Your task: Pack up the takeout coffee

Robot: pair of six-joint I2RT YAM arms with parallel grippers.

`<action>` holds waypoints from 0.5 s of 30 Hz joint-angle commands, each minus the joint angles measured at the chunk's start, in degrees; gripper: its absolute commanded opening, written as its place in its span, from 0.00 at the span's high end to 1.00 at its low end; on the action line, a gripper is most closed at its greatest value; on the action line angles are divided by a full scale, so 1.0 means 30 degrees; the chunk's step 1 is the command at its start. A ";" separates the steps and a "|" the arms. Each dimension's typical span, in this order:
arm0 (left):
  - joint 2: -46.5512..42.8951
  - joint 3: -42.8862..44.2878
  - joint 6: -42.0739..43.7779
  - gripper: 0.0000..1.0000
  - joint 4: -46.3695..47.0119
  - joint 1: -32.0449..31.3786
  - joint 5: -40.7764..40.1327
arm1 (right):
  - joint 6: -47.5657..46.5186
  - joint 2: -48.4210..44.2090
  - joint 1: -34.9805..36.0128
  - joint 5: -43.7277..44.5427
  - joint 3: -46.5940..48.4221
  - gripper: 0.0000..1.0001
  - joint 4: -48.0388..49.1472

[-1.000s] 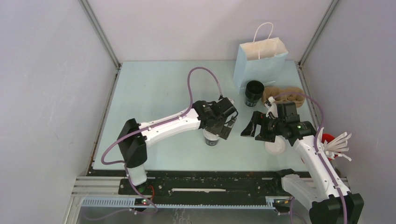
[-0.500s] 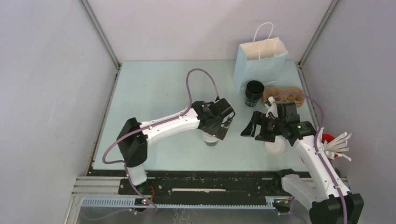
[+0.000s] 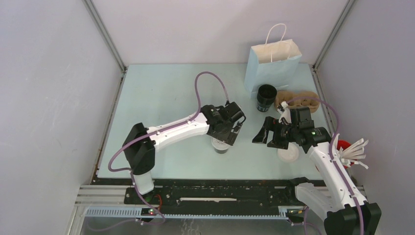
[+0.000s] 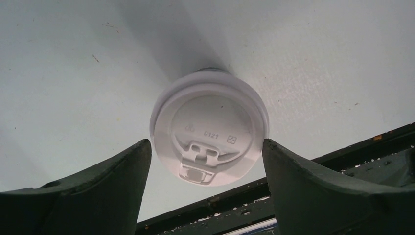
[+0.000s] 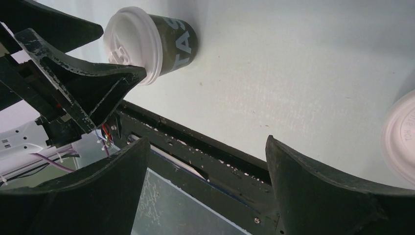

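A dark takeout coffee cup (image 3: 221, 146) with a white lid (image 4: 209, 133) stands upright near the table's front middle. My left gripper (image 3: 229, 131) hangs over it. It is open, and its two fingers flank the lid's rim closely on either side (image 4: 208, 147). The right wrist view shows the same cup (image 5: 166, 41) behind a left finger (image 5: 98, 81). My right gripper (image 3: 264, 134) hovers open to the cup's right with nothing between its fingers (image 5: 205, 156). A light blue paper bag (image 3: 273, 63) stands at the back.
An open dark cup (image 3: 266, 97) stands before the bag, beside a brown cardboard carrier (image 3: 306, 98). A loose white lid (image 3: 288, 153) lies under the right arm and shows at the edge of the right wrist view (image 5: 402, 139). White sticks in a red holder (image 3: 351, 151) sit at the far right.
My left gripper has shifted slightly left and down over the lidded cup, and its jaws have narrowed a little. The right arm has not moved.
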 commanded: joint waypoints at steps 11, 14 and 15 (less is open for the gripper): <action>0.0516 0.0266 0.0537 0.13 0.0274 0.0121 0.0168 | -0.0362 -0.0185 -0.0002 -0.0220 0.0239 0.04 0.0220; 0.0551 0.0312 0.0627 0.15 0.0225 0.0121 -0.0094 | -0.0364 -0.0121 0.0002 -0.0225 0.0225 0.04 0.0236; 0.0523 0.0320 0.0668 0.17 0.0197 0.0136 -0.0209 | -0.0368 -0.0131 -0.0002 -0.0226 0.0238 0.04 0.0225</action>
